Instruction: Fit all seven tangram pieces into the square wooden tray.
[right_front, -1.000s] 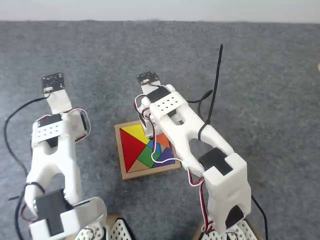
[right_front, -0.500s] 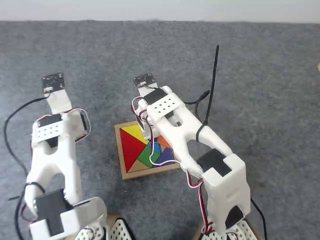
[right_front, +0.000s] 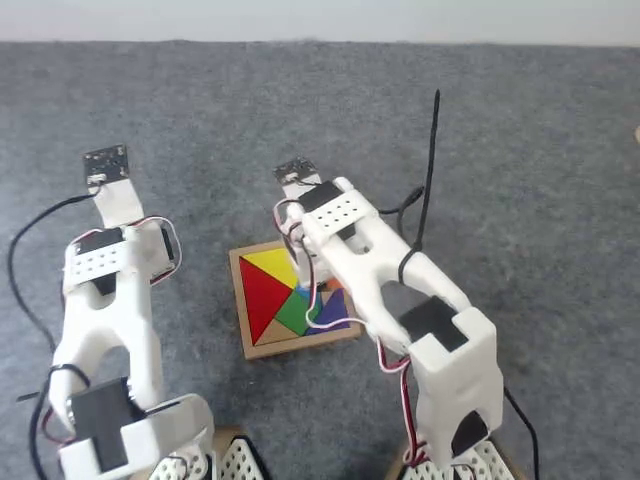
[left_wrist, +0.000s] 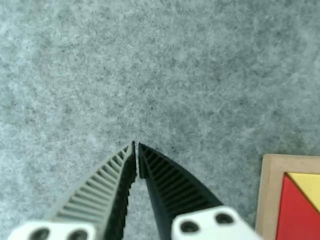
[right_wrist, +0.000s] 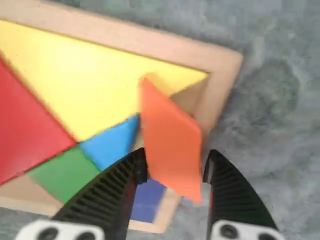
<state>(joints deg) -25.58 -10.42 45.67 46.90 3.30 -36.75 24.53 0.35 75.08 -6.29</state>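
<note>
Your right claw (right_wrist: 174, 155) is open part-way around the orange piece (right_wrist: 170, 132), with a finger beside each long edge, and doesn't hold it yet; it lies loose on the wooden tray (right_wrist: 222, 75). The piece's long axis runs straight away from the claw, toward the bare strip (right_wrist: 192, 97) between the yellow triangle (right_wrist: 90, 82) and the tray's corner rim. Its far tip overlaps the yellow's edge. Your left claw (left_wrist: 136, 146) hangs closed and empty over the bench (left_wrist: 150, 60), beside the tray.

Robot lab bench: grey felt mat (right_front: 520, 150) over table, white printed arms (right_front: 105, 300), exposed servo wires (right_front: 300, 235), bare pale wall (right_front: 320, 18).
</note>
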